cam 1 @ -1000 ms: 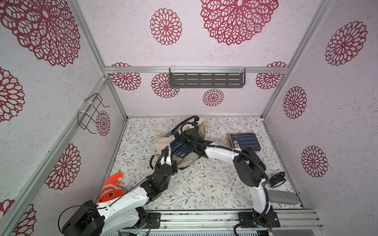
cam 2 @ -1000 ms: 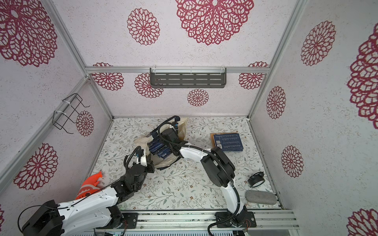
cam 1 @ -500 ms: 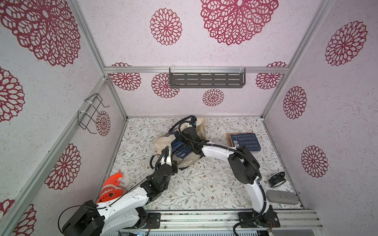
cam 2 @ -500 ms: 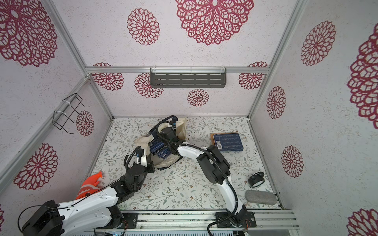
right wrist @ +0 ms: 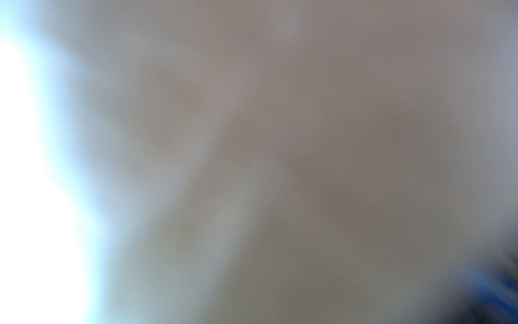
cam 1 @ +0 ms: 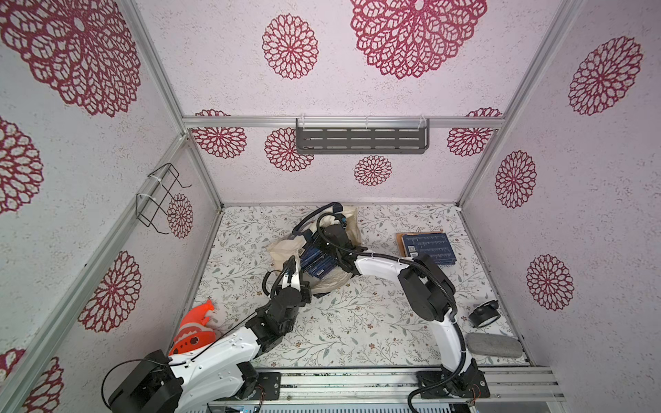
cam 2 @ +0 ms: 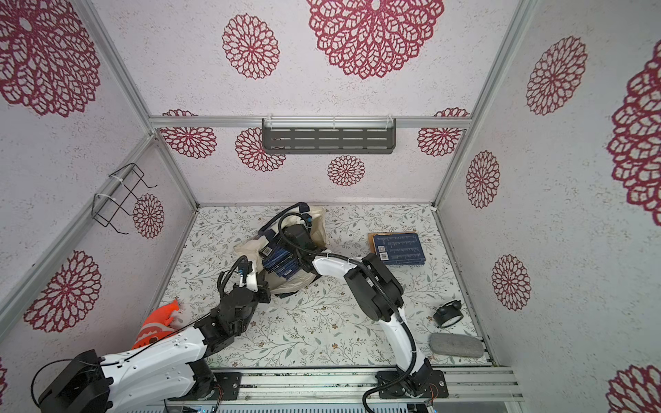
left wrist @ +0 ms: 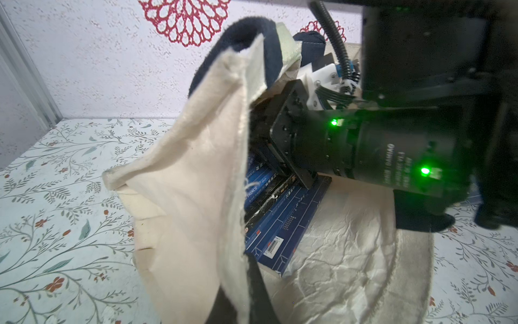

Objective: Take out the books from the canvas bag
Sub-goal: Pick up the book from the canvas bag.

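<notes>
L hand (cam 1: pixel 293 261) pinches the bag (cam 1: pixel 282 250) rim tight, R hand (left wrist: pixel 262 134) is in the bag right by the books (cam 1: pixel 318 262), can't tell if it's apart or together.

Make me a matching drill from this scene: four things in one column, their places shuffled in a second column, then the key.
Things
1. canvas bag
2. stack of books
3. orange toy
4. grey shelf

Places
a. mounted high at the back
b. front left corner
c. crumpled, in the middle of the table
d. lying flat on the right side

Pairs: 1-c, 2-d, 3-b, 4-a
</notes>
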### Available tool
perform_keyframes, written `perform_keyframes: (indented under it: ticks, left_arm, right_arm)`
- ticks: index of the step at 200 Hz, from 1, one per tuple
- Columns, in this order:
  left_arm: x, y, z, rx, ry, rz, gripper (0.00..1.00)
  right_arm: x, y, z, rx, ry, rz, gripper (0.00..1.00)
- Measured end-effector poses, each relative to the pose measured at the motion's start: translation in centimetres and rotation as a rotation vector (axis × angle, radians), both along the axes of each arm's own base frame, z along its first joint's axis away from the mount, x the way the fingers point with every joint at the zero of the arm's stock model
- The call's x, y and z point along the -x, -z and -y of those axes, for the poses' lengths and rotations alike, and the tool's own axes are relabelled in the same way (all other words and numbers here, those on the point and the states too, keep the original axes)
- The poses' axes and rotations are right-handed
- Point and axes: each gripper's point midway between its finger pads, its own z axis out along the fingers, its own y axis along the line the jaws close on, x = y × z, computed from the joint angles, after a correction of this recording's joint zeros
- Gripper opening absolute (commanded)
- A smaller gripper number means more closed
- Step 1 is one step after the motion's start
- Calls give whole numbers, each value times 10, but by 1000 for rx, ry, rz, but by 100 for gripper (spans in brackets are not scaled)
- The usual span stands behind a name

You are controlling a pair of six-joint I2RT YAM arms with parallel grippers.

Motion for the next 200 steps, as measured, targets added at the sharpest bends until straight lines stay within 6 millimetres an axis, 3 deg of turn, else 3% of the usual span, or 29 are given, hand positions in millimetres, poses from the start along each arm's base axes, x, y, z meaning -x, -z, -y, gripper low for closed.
perform_keyframes:
  ticks: [93, 145, 172, 200]
  left_arm:
    - [-1, 1, -3, 1, -22, 0, 0]
    - [-3, 3, -2, -6, -29, -5, 0]
    - [-4, 2, -3, -7, -39, -2, 0]
    - [-5, 2, -3, -12, -44, -6, 0]
  right_arm:
    - [71, -30, 68, 115, -78, 88, 0]
    - [101, -43, 101, 147, -128, 161, 0]
    - [117, -69, 114, 141, -154, 235, 0]
    - [132, -109, 134, 122, -145, 343, 0]
